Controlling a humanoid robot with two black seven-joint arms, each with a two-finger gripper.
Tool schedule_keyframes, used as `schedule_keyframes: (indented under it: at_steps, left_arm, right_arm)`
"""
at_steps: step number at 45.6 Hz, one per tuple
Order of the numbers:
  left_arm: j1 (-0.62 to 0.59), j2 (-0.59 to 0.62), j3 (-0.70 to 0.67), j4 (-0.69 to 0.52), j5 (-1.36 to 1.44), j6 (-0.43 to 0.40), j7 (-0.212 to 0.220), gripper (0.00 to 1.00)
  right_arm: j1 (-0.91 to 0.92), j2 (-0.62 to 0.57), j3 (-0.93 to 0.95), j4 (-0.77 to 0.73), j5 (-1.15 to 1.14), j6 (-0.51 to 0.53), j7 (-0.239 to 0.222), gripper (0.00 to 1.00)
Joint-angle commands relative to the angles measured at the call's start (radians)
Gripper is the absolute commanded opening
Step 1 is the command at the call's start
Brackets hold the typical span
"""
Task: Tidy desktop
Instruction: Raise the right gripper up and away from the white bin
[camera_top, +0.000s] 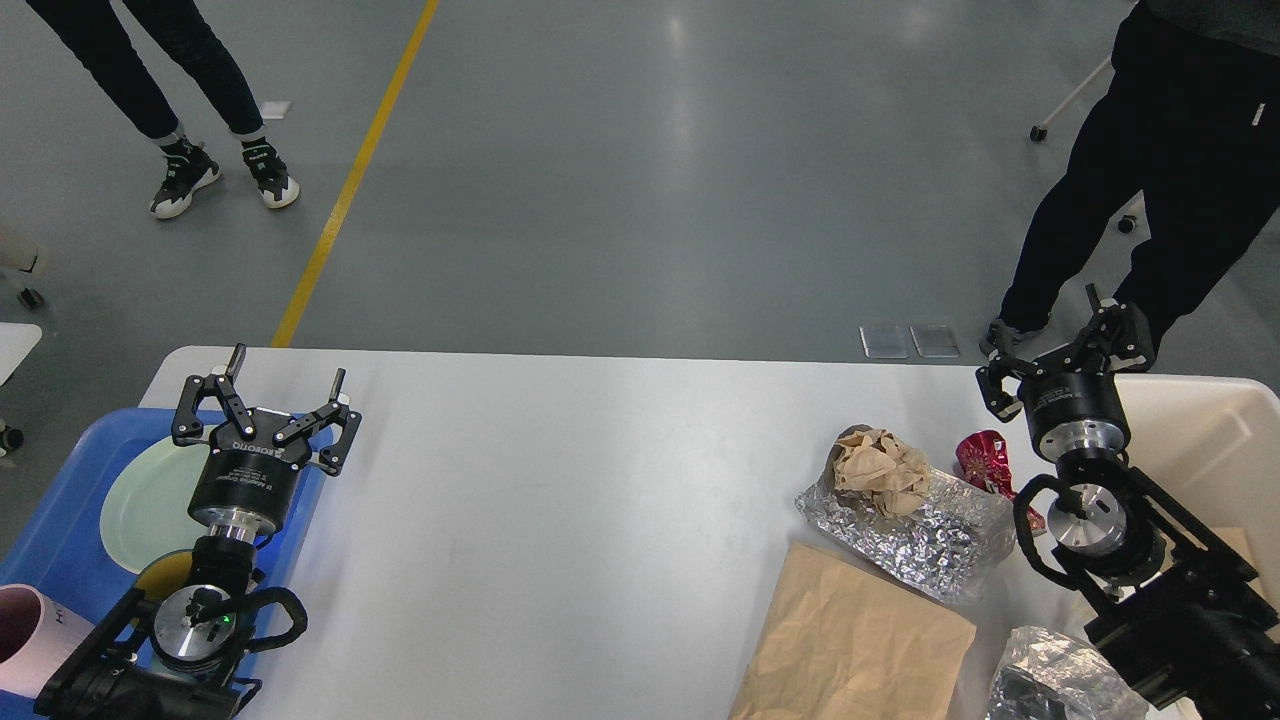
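The white desktop (600, 500) fills the lower view. At its right lie a crumpled brown paper wad (880, 468) on a crinkled foil sheet (935, 535), a red shiny wrapper (985, 460), a flat brown paper bag (850, 640) and a foil lump (1060, 680). My right gripper (1058, 338) is open and empty, raised near the desktop's far right corner, right of and beyond the red wrapper. My left gripper (287, 375) is open and empty, above the right edge of the blue tray (60, 530).
A cream bin (1200, 430) stands right of the desktop, partly behind my right arm. The tray holds a pale green plate (140, 490), a pink cup (25, 630) and a yellow item (165, 575). Two people stand on the floor beyond the desktop.
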Motion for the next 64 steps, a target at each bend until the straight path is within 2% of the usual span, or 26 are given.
schedule_keyframes:
  at_steps: [1,11,21,31,53,60,64]
  left_arm:
    - [0.000,0.000,0.000,0.000,0.000,-0.001,0.000,0.97]
    - [0.000,0.000,0.000,0.000,0.000,0.000,0.000,0.97]
    - [0.000,0.000,0.000,0.000,0.000,0.000,0.000,0.97]
    - [0.000,0.000,0.000,0.000,0.000,0.000,0.000,0.97]
    - [0.000,0.000,0.000,0.000,0.000,0.000,0.000,0.97]
    - [0.000,0.000,0.000,0.000,0.000,0.000,0.000,0.97]
    - [0.000,0.000,0.000,0.000,0.000,0.000,0.000,0.97]
  right_arm:
    - [-0.020,-0.008,0.009,-0.001,0.001,0.008,0.000,1.00]
    - [-0.055,-0.013,-0.022,0.008,0.001,0.012,-0.005,1.00]
    - [-0.047,-0.017,-0.085,0.014,0.007,0.015,-0.041,1.00]
    - [-0.044,-0.013,-0.088,0.011,0.005,0.046,-0.045,1.00]
    - [0.019,-0.023,-0.100,0.002,0.005,0.037,-0.043,1.00]
    - [0.087,-0.092,-0.256,0.002,0.007,0.048,-0.034,1.00]
    - [0.209,-0.197,-0.515,0.006,0.013,0.049,-0.032,1.00]
